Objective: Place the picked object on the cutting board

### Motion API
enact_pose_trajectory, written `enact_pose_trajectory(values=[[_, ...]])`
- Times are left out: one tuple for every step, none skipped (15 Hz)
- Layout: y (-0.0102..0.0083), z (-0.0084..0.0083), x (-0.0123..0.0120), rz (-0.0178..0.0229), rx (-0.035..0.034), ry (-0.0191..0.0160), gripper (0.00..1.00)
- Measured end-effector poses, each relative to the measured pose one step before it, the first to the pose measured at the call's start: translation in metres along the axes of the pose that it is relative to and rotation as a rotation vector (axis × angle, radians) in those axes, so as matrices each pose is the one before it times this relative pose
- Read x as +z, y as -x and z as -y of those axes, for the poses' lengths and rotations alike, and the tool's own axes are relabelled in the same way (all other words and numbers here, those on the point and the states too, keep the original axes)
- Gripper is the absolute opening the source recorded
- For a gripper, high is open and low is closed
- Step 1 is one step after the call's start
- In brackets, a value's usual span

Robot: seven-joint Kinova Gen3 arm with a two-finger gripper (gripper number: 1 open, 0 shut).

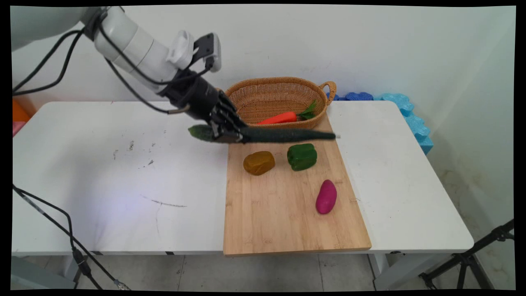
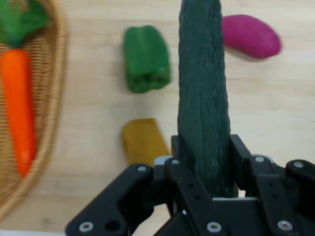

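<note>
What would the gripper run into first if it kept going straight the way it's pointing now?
Probably the cutting board: the gripper, shut on the cucumber, looks down on it, with the yellow-brown vegetable just beside that line. Depth is unclear.

cucumber [image 2: 203,98] ridged matt | board [image 1: 283,222] smooth wood | basket [image 1: 271,96] woven wicker

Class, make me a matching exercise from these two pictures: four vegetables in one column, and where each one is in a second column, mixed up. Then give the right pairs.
Things:
1. cucumber
2. carrot
3. green pepper
4. purple sweet potato

Places:
A. lying in the basket
B. held in the tool, above the far end of the cutting board
C. on the board, nearest its right edge
D. on the board, right of the brown potato

Pairs: 1-B, 2-A, 3-D, 4-C
</note>
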Motion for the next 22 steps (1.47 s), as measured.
enact_pose_trajectory(values=[[0.00247,-0.00777,0.00254,-0.00120,0.00541,0.02240,0.00],[0.00215,-0.00624,0.00279,-0.00116,0.00497,0.01831,0.00],[0.00251,-0.00678,0.00425,-0.00053,0.00638,0.02078,0.00],[0.00234,-0.00604,0.00537,-0.00097,0.00692,0.01932,0.00],[0.00211,-0.00527,0.00600,-0.00150,0.00717,0.01749,0.00],[0.00167,-0.00397,0.00578,-0.00098,0.00618,0.01357,0.00],[0.00089,-0.00222,0.00453,-0.00091,0.00477,0.00843,0.00],[0.00119,-0.00290,0.00686,-0.00113,0.00727,0.01130,0.00],[0.00103,-0.00262,0.00870,-0.00190,0.00926,0.01151,0.00],[0.00074,-0.00190,0.00875,-0.00279,0.00876,0.01010,0.00],[0.00058,-0.00113,0.00769,-0.00250,0.00726,0.00755,0.00],[0.00034,-0.00053,0.00936,-0.00272,0.01004,0.00706,0.00],[0.00018,-0.00002,0.00795,-0.00201,0.00917,0.00472,0.00],[0.00019,0.00019,0.00536,-0.00102,0.00584,0.00256,0.00],[0.00044,0.00024,0.00780,-0.00127,0.00839,0.00385,0.00],[0.00053,0.00056,0.00897,-0.00118,0.00961,0.00394,0.00],[0.00089,0.00071,0.00872,-0.00034,0.00922,0.00387,0.00],[0.00097,0.00066,0.00704,0.00020,0.00737,0.00296,0.00],[0.00130,0.00079,0.00766,0.00076,0.00807,0.00287,0.00],[0.00163,0.00076,0.00715,0.00142,0.00686,0.00276,0.00],[0.00159,0.00077,0.00659,0.00172,0.00674,0.00164,0.00],[0.00141,0.00068,0.00498,0.00145,0.00469,0.00065,0.00]])
